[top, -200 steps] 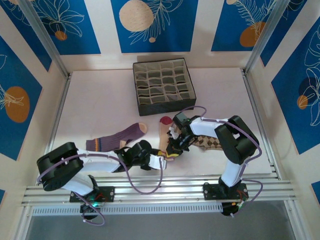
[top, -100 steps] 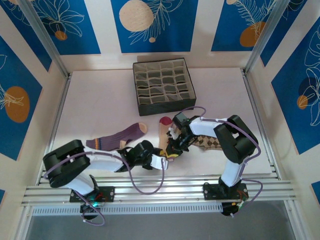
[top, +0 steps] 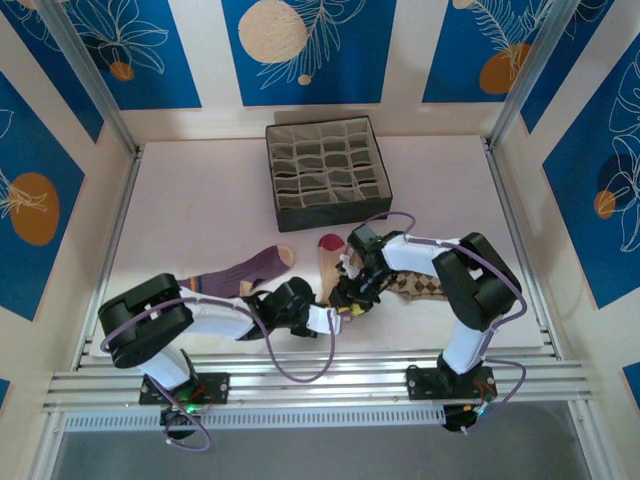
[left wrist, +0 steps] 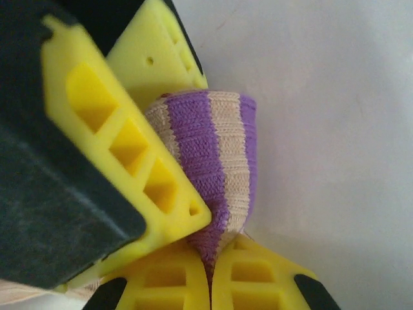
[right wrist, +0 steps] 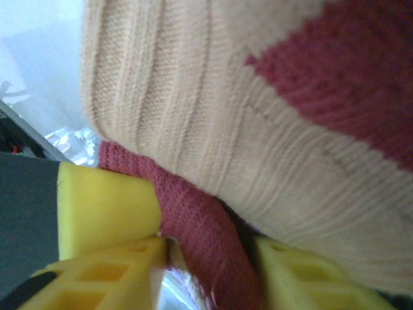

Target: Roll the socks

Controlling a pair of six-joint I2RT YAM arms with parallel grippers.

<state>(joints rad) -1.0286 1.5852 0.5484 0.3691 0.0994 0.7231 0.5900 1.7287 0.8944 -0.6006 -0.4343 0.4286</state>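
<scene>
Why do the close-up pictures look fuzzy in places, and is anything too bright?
Top external view: even light, sharp all over. Left wrist view: the striped cuff is crisp, the dark block at left blurry. Right wrist view: the beige sock looks slightly soft, with white glare top left.

Black-and-white arms [top: 215, 318] carry purple cables [top: 293, 378] and yellow fingers [left wrist: 258, 278].

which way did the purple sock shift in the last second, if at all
No. The purple sock has stayed: its toe still lies below the grey box, near its left corner.
</scene>
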